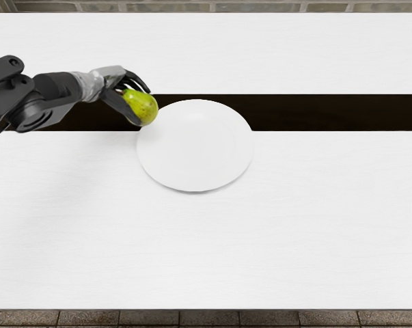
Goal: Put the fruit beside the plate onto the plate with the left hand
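- Your left hand (127, 92) is gripping the pear (141, 106), fingers wrapping it at the plate (212, 164)'s upper-left rim.
- You're carrying it clear of the counter (294, 239); placing and letting go are remaining.

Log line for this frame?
left hand: shut on yellow-green pear | pear: at upper-left edge of round white plate | right hand: not in view

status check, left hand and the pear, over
Left hand shut on pear, at the upper-left rim of the plate. Pear not yet set down. Right hand out of view. Nothing between pear and plate.
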Controlling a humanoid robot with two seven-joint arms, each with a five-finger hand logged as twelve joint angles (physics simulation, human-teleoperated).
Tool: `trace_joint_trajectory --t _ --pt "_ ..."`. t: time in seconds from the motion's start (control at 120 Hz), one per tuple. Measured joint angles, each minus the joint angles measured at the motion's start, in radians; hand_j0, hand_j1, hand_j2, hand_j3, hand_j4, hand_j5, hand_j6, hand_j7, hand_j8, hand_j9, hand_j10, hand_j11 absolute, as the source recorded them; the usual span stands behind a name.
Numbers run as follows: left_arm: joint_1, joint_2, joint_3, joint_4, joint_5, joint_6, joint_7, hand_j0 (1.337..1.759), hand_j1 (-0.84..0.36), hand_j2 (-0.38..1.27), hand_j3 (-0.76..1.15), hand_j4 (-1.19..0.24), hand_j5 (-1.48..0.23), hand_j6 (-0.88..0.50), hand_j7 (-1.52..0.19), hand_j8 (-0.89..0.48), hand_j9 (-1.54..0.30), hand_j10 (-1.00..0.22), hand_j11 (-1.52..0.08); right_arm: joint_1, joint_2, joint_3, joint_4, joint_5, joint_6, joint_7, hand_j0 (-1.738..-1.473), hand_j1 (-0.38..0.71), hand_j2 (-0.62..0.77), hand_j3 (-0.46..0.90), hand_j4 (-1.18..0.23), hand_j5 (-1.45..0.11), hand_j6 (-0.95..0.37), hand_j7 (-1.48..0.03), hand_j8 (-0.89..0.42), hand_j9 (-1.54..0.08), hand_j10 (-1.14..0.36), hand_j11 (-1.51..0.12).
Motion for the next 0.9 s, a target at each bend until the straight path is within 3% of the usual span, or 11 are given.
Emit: trace_joint_trajectory --t 0.717,0.9 --pt "-0.032 -0.123 0.001 -0.001 -0.012 -0.003 0.014 1.658 -0.22 0.37 0.00 -0.54 -0.71 -0.43 -0.71 -0.42 -0.71 -0.54 -0.71 0.000 0.000 0.000 0.000 0.000 0.000 0.000 -1.658 -0.35 0.00 0.00 0.00 0.00 0.00 0.00 0.00 0.00 0.00 0.00" --pt "-0.029 -0.126 0.001 -0.001 -0.016 -0.003 0.014 1.658 -0.22 0.31 0.00 -0.53 -0.71 -0.43 -0.71 -0.43 -0.70 -0.54 -0.70 0.000 0.000 0.000 0.000 0.000 0.000 0.000 -1.658 -0.35 0.00 0.00 0.00 0.00 0.00 0.00 0.00 0.00 0.00 0.00"
